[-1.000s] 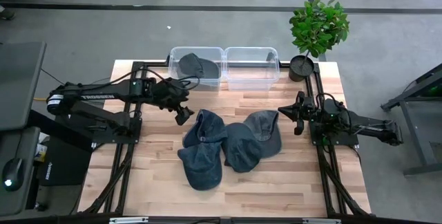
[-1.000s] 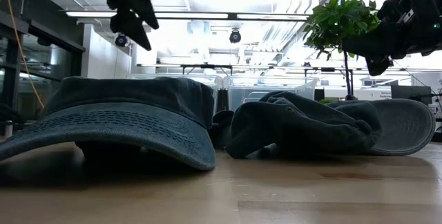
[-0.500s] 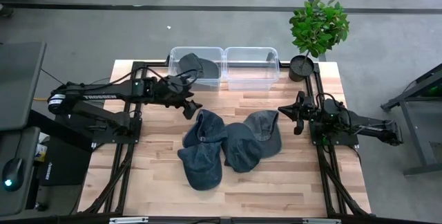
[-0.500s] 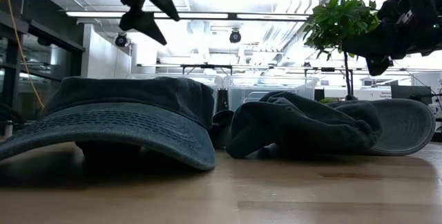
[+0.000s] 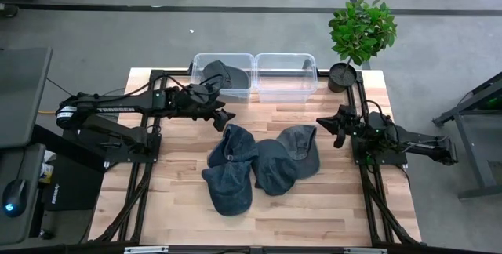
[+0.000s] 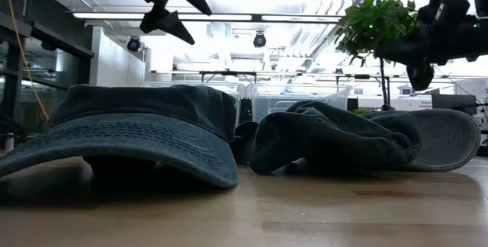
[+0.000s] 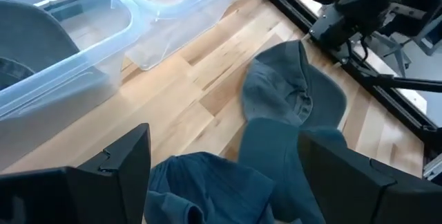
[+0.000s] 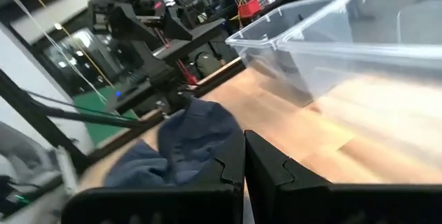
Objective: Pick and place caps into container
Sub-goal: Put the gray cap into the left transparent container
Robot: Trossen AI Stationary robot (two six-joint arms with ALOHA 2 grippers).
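White lettering runs along the left arm [image 5: 110, 110] at nine o'clock in the high view, and reads "TROSSEN".

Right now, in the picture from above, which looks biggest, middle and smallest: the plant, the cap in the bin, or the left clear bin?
From largest to smallest in the high view:
1. The plant, though it stands taller, nearer the camera, so this is unsure against the bin.
2. The left clear bin.
3. The cap in the bin, clearly smallest.

I see a pale wood worktop [image 5: 188, 207] on grey floor [image 5: 439, 42], a potted plant [image 5: 361, 33] at its 1 o'clock corner, and bright ceiling strip lights [image 6: 252, 17] behind.
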